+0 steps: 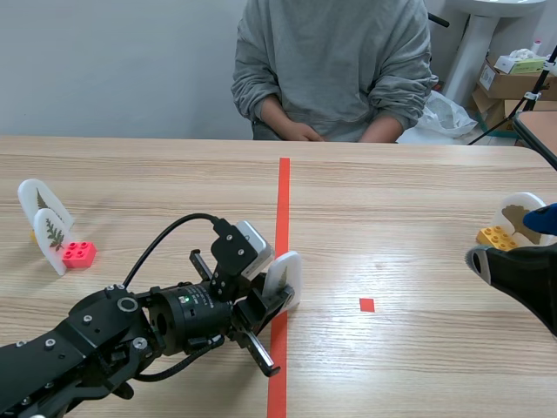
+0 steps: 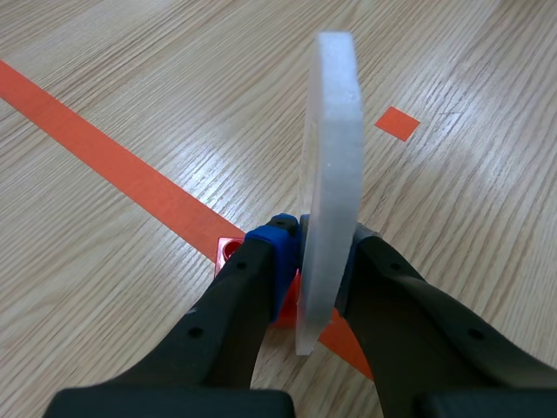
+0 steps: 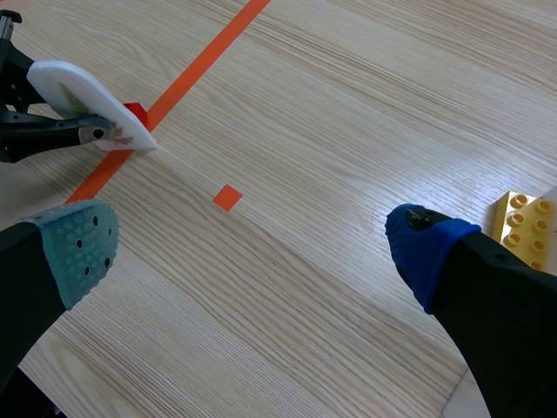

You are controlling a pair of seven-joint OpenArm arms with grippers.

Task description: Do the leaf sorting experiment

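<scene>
My left gripper [image 1: 277, 294] is shut on a white leaf card [image 1: 285, 277] that stands upright on the orange tape line. In the left wrist view the card [image 2: 332, 192] is edge-on between my fingers, with a red brick [image 2: 228, 253] at its foot. From the right wrist view the same card [image 3: 85, 103] and red brick [image 3: 135, 113] lie far ahead. My right gripper [image 3: 252, 252] is open over bare table, next to a yellow brick [image 3: 522, 228]. In the scene view the right gripper [image 1: 515, 247] hovers by the yellow brick [image 1: 494, 237] and its leaf card [image 1: 519, 212].
Two more white leaf cards [image 1: 50, 235] stand by a pink-red brick [image 1: 78, 253] and a mostly hidden yellow one at the far left. A person sits across the table with hands [image 1: 300, 131] resting at its far edge. A small orange square [image 1: 366, 304] marks the table right of the line.
</scene>
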